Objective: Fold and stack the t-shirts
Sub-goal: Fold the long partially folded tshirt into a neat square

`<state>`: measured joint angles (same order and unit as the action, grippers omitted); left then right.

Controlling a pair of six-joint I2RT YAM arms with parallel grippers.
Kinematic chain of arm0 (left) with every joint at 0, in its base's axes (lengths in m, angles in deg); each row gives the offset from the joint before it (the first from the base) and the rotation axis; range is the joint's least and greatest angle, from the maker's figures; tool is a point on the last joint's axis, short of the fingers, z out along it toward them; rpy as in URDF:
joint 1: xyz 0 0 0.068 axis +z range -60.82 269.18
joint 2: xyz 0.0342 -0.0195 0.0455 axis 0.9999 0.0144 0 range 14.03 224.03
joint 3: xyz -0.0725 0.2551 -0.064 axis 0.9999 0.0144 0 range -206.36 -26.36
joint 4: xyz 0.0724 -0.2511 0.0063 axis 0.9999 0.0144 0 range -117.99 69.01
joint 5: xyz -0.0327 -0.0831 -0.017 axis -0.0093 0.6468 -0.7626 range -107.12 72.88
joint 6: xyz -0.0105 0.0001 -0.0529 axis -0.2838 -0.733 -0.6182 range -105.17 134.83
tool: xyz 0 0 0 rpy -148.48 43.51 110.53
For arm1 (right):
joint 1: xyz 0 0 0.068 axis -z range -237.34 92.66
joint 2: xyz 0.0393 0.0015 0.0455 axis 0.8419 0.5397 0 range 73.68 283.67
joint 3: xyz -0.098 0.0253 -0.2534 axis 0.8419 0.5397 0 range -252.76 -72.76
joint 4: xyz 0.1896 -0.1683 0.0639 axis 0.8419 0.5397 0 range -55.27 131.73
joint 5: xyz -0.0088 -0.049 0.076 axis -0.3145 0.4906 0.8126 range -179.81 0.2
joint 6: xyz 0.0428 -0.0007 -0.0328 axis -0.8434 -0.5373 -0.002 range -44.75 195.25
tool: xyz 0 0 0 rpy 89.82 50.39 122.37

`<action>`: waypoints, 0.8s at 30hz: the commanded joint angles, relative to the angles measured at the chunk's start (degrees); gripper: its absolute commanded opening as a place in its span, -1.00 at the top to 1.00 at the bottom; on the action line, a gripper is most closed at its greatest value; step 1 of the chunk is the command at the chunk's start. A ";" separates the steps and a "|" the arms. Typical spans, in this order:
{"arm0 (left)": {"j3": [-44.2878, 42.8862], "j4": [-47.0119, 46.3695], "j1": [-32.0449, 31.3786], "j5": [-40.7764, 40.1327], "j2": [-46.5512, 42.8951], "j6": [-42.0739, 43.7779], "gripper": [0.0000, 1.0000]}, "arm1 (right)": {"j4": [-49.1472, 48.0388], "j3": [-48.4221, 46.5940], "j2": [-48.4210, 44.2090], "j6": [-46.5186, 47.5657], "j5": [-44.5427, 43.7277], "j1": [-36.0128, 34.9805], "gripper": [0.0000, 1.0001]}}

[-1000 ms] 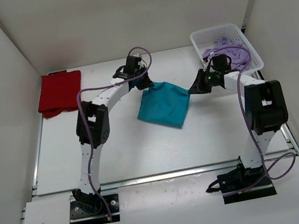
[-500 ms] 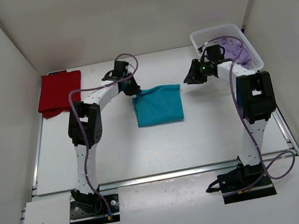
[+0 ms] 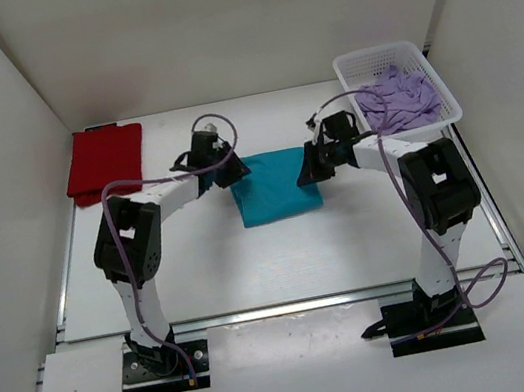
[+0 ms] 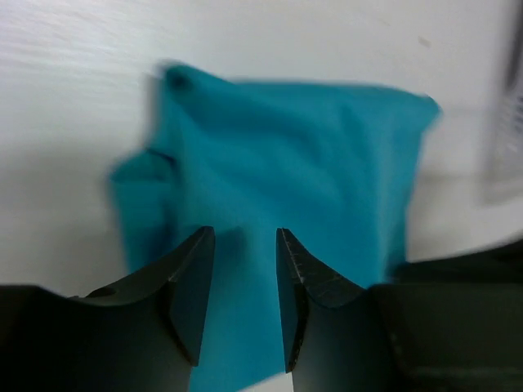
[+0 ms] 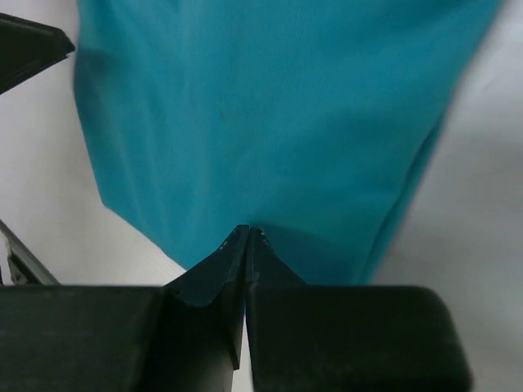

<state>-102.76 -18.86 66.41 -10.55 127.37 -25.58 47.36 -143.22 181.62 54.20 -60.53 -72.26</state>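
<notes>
Teal t-shirt [image 3: 275,185]: folded to a rough square and lying flat on the table [image 3: 253,258], midway between the left and right edges and closer to the far edge than the near one.
Teal t-shirt, surface: mostly smooth. One side is rumpled, with a small flap of cloth bulging out past the outline (seen in the left wrist view, which is blurred).
Left gripper [image 4: 243,237]: low at the shirt's left far corner. Its jaws stand apart with a narrow gap, and the teal cloth shows through the gap beyond them. Nothing is caught between the fingers [image 4: 192,278].
Right gripper [image 5: 247,231]: low at the shirt's right side. Its jaws are pressed together, and the tips meet right at the edge of the teal cloth. Whether a thin fold is pinched between them cannot be made out.
Arms: both reach inward from their bases at the near edge, one on each side of the teal shirt.
Red t-shirt [image 3: 104,161]: folded flat at the far left corner of the table, well apart from both grippers.
Lavender t-shirt [image 3: 395,99]: crumpled and unfolded, heaped inside the basket [image 3: 350,64].
Basket: white lattice plastic, standing at the far right corner of the table, near the right arm but not touching it.
</notes>
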 commanded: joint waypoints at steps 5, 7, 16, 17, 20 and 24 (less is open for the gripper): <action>17.40 -17.29 -7.20 2.13 -8.22 -6.26 0.10 | -6.11 8.31 0.43 -0.12 -0.36 -0.90 1.00; 24.68 -20.18 -5.37 2.48 -8.83 -6.79 0.13 | -8.65 11.55 -0.01 -0.82 0.43 -0.64 1.00; 40.01 -29.34 -2.98 6.35 -20.52 -8.02 -0.05 | -8.23 11.13 -6.41 -1.44 4.72 0.68 1.00; 40.01 -29.17 -3.25 6.44 -22.44 -7.94 -0.13 | -8.49 10.61 -6.51 -1.88 5.87 0.77 1.00; 39.84 -27.33 -3.52 5.48 -26.67 -6.89 -0.21 | -8.93 5.88 -3.81 -2.41 9.82 1.12 0.99; 39.14 -22.93 -2.46 2.40 -29.22 -3.37 -0.35 | -9.11 -1.51 2.86 -3.28 11.42 1.38 1.00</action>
<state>-62.61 -44.67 63.20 -5.30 100.91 -32.05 40.58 -139.48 180.76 51.88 -52.18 -71.38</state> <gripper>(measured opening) 0.665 0.004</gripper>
